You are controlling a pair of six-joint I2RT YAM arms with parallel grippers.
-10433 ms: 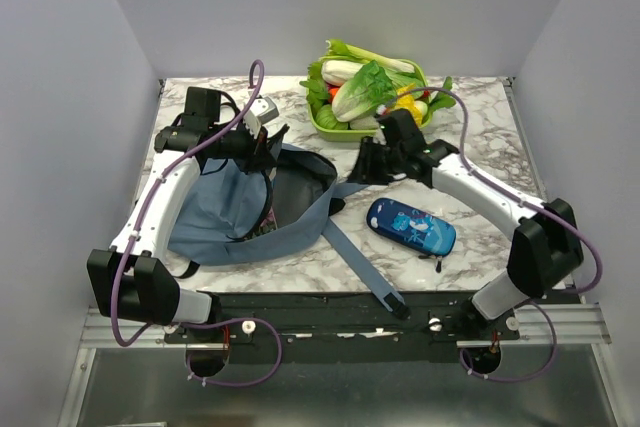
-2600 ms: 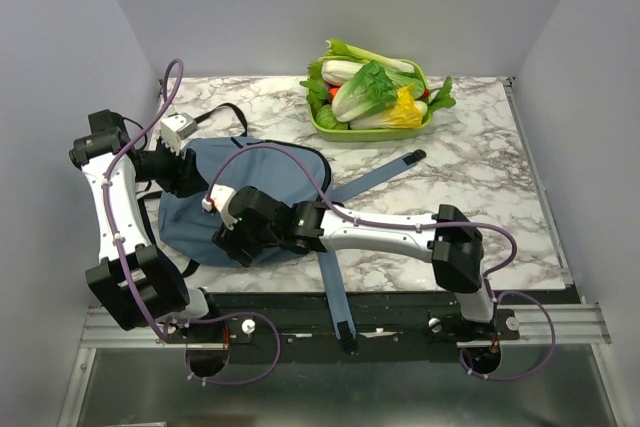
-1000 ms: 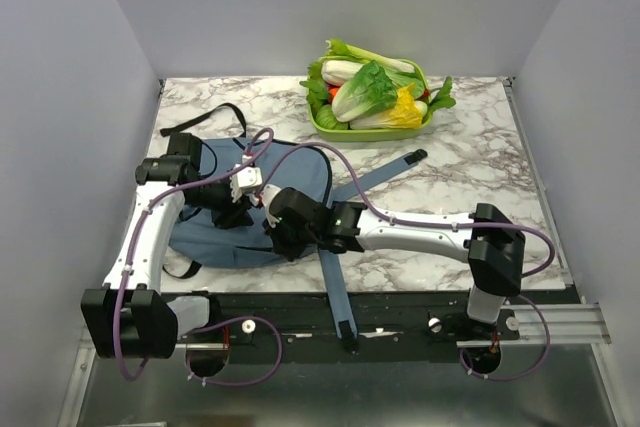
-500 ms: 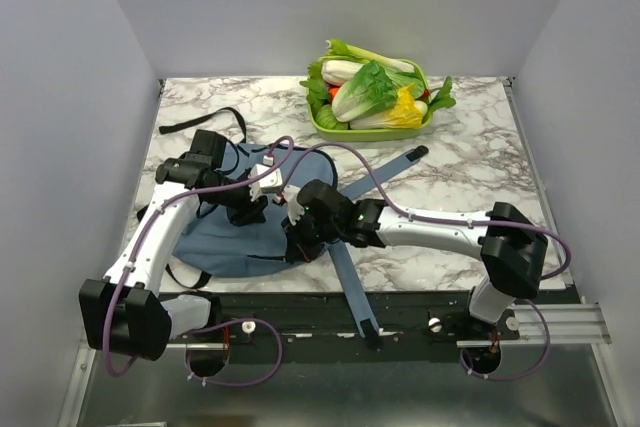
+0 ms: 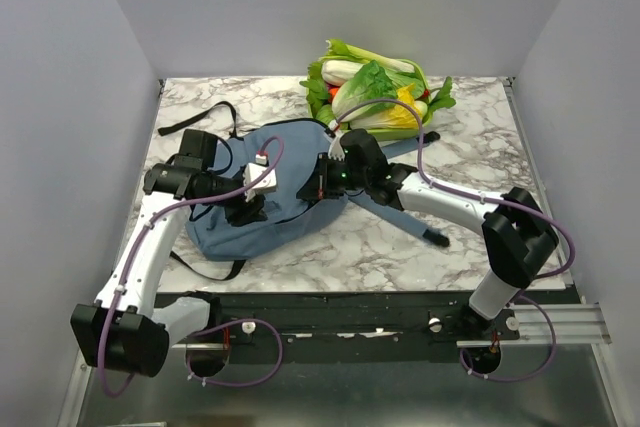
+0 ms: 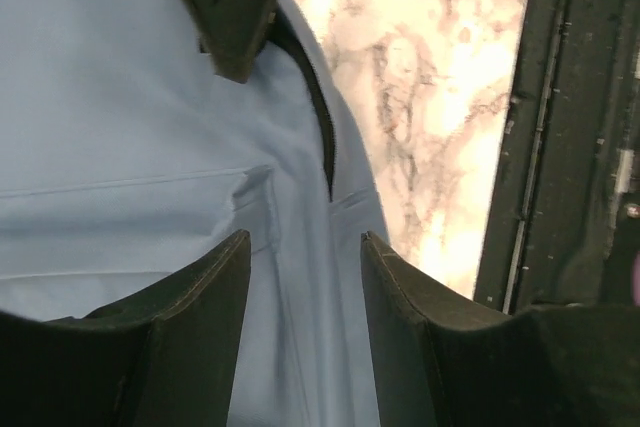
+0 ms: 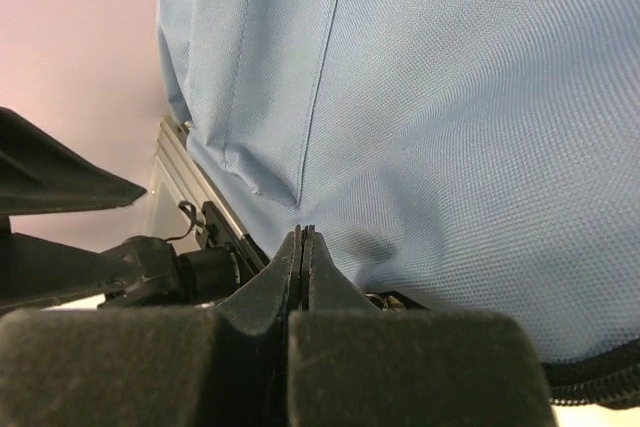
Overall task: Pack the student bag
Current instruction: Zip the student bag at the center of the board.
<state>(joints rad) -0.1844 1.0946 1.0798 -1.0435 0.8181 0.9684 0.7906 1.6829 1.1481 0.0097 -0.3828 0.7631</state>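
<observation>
The student bag point(image 5: 283, 162), a soft grey-blue backpack, lies left of the table's middle, and one long strap point(image 5: 405, 215) trails to the right of it. My right gripper point(image 5: 322, 187) is at the bag's right edge. In the right wrist view it point(image 7: 303, 235) is shut, with the bag's fabric point(image 7: 450, 97) puckered at its tips. My left gripper point(image 5: 248, 211) hovers over the bag's near part. In the left wrist view it point(image 6: 305, 257) is open, with blue fabric point(image 6: 120, 127) and a zipper seam point(image 6: 322, 127) under it.
A green basket point(image 5: 335, 128) heaped with leafy vegetables point(image 5: 370, 87) stands at the back, close behind the right arm. A black strap point(image 5: 195, 121) lies at the back left. Bare marble point(image 5: 480, 157) shows on the right. The table's front rail point(image 6: 560, 147) runs close to the left gripper.
The right gripper has moved back and to the right, and the bag has shifted with it. The long strap has swung to the right. The left gripper has stayed over the bag.
</observation>
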